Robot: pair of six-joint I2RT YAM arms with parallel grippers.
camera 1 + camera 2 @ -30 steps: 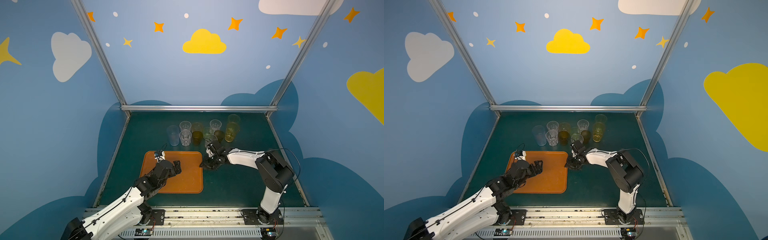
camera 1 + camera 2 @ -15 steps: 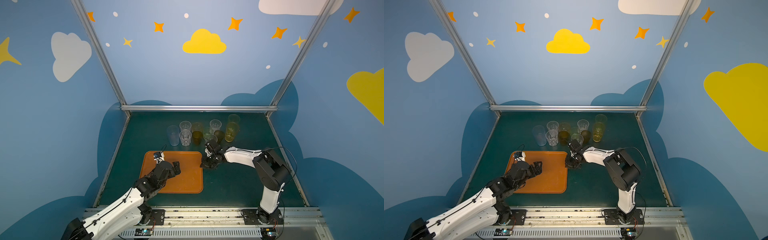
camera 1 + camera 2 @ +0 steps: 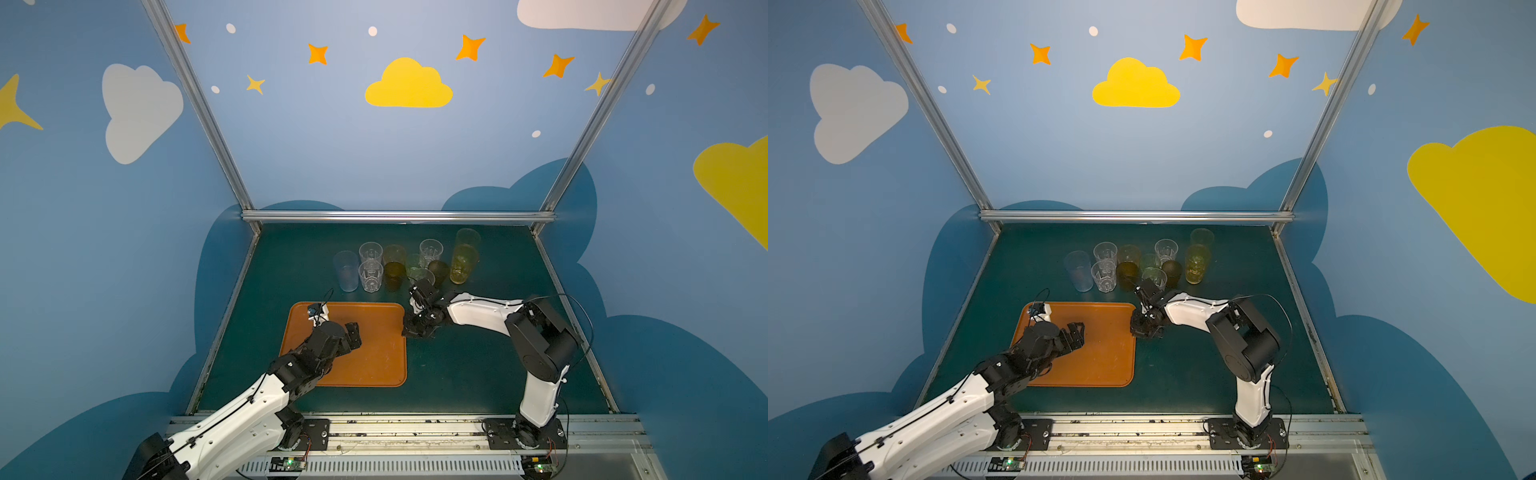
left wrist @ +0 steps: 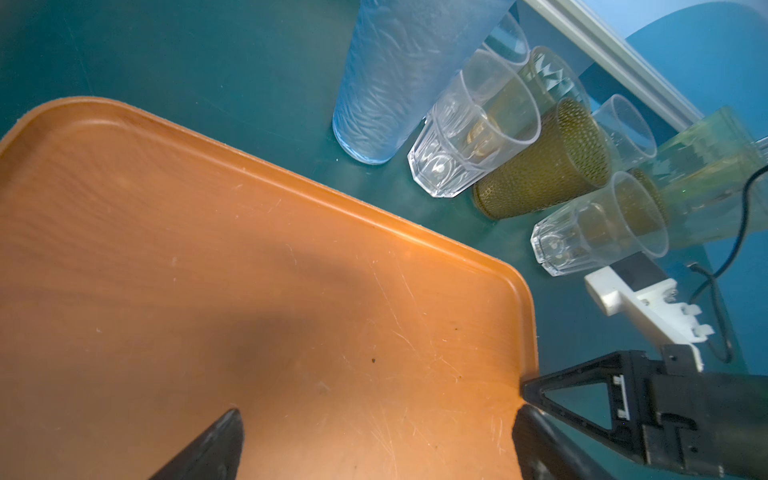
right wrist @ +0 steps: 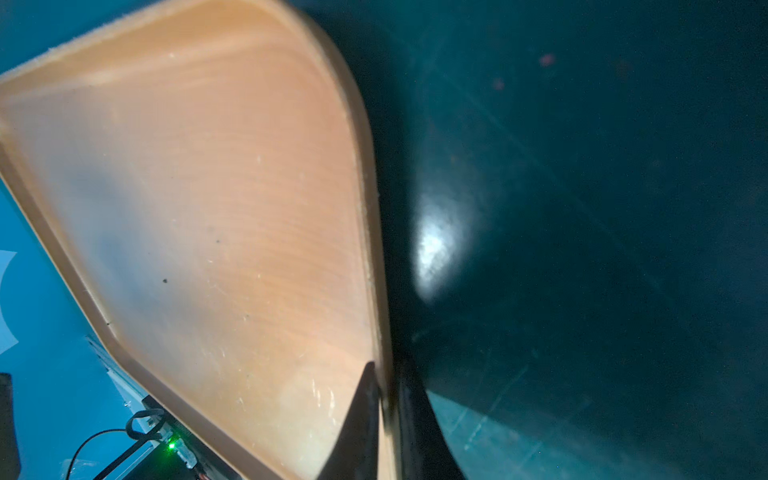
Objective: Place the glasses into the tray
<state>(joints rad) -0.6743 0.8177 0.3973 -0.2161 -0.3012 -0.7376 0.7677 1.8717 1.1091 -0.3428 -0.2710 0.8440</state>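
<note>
The right gripper [image 3: 409, 330] is pinching the right-hand rim of the tray [image 3: 374, 365] close to its far right corner. The right wrist view shows its fingers [image 5: 357, 415] drawn narrow, one inside the rim and one outside. The orange-brown tray is lying on the green table [image 3: 478, 374], left of centre and towards the near side, its open face turned up and its longer side appearing to run left to right. The left gripper [image 3: 354, 335] is hovering over the middle of the tray, its jaws spread wide and empty. The glasses [image 3: 1154, 276] are standing upright on the table, mouths up, just beyond the tray's far edge and off the tray. They are forming a cluster that is stretching left to right. A tall frosted glass [image 3: 346, 270] is standing at its left end, with a clear faceted glass [image 3: 370, 277] just beside it. A dark brown glass [image 3: 394, 275] is standing near the middle and a tall yellow glass [image 3: 463, 262] at the right end.
</note>
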